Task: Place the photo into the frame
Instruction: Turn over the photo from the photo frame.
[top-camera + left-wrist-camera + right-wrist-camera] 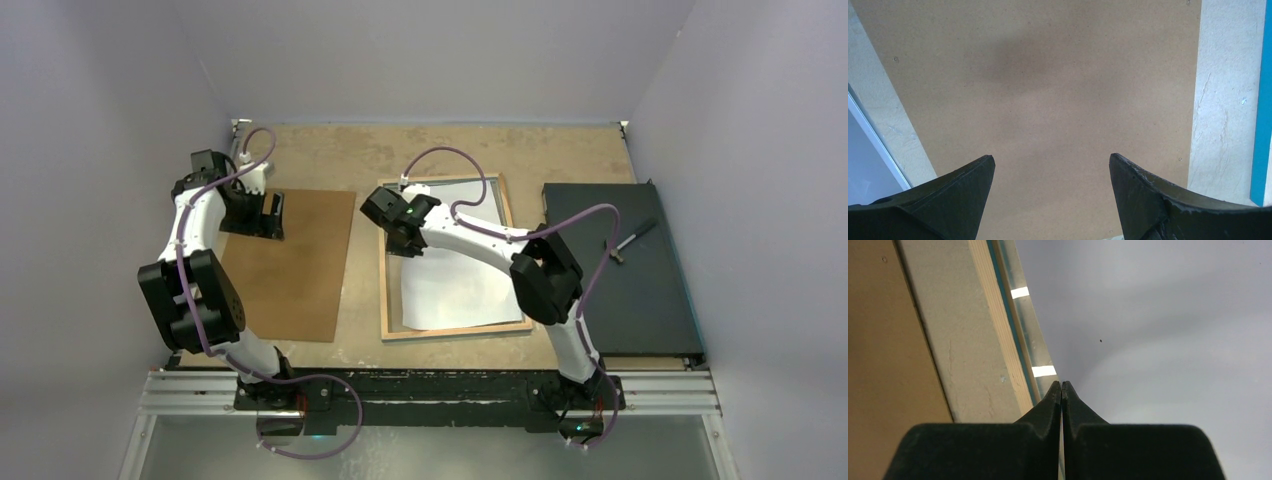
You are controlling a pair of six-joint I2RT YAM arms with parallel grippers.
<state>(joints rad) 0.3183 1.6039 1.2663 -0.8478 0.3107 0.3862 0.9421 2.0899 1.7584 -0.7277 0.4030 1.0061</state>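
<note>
The frame [455,330] lies face down in the middle of the table, its light wood rim up. The photo [460,285] rests inside it, white back up and slightly askew, leaving a strip of glass [1028,330] bare along the left rim [998,330]. My right gripper [400,240] is shut, its tips [1062,385] together right at the photo's [1158,330] left edge with nothing seen between them. My left gripper [270,215] hangs open and empty [1052,165] over the brown backing board [1048,90].
The backing board [290,270] lies flat left of the frame, whose blue edge [1262,100] shows in the left wrist view. A black mat [620,290] with a small tool [630,240] on it sits at the right. Grey walls enclose the table.
</note>
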